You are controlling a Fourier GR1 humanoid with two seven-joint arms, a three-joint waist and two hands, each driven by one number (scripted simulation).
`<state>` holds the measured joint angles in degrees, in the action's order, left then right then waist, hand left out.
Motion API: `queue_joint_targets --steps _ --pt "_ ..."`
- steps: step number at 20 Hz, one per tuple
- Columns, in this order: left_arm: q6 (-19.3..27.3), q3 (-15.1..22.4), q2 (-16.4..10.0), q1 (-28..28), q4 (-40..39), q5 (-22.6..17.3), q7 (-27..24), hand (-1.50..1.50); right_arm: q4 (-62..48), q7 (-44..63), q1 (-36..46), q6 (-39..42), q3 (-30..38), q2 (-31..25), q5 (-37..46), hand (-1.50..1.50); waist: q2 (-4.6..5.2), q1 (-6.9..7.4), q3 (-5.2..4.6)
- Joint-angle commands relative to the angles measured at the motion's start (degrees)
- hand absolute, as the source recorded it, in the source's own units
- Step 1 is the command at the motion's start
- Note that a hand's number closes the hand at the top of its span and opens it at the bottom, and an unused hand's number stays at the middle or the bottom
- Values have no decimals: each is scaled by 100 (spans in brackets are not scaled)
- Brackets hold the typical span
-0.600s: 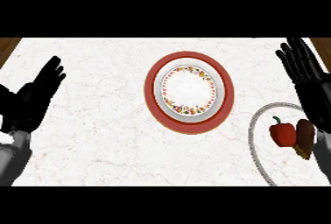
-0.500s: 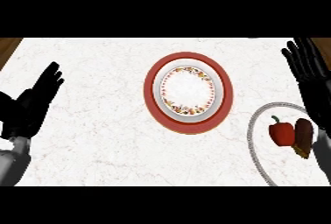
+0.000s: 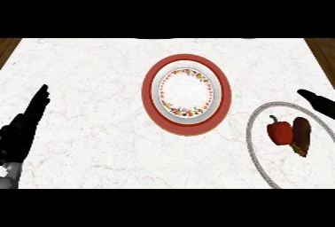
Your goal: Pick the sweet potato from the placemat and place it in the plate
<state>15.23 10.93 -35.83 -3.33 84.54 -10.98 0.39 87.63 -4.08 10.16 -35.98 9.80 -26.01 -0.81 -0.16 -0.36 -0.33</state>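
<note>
Red pepper (image 3: pixel 279 134) flanks sweet potato (image 3: pixel 302 133) on placemat (image 3: pixel 260 150); left hand (image 3: pixel 23 128) released, right hand (image 3: pixel 318 101) unclear.

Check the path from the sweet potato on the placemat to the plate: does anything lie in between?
Yes. The red pepper lies right beside the sweet potato on the placemat, on the side facing the plate. A low straight move would likely meet it; past it only the counter shows.

No readable text, labels, numbers or signs on any surface in view.
</note>
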Motion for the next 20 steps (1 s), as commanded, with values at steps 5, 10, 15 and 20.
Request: queue_joint_targets --steps 5,10,15,20 --pt "244 28 246 622 -157 339 -849 0 1089 -471 -1032 -2734 -977 1765 2037 -150 -15 5 14" --pt "22 -121 115 735 -63 322 -857 0 1646 1821 -1590 -1767 -1341 1348 3498 -150 -9 35 9" --pt "239 -1 376 797 -130 454 -1056 0 1467 3160 -2037 -538 -1285 1072 4242 -150 14 50 -15" --pt "128 -7 306 673 -100 469 -875 0 2136 5107 -1741 916 -1144 878 5090 -150 18 57 -6"
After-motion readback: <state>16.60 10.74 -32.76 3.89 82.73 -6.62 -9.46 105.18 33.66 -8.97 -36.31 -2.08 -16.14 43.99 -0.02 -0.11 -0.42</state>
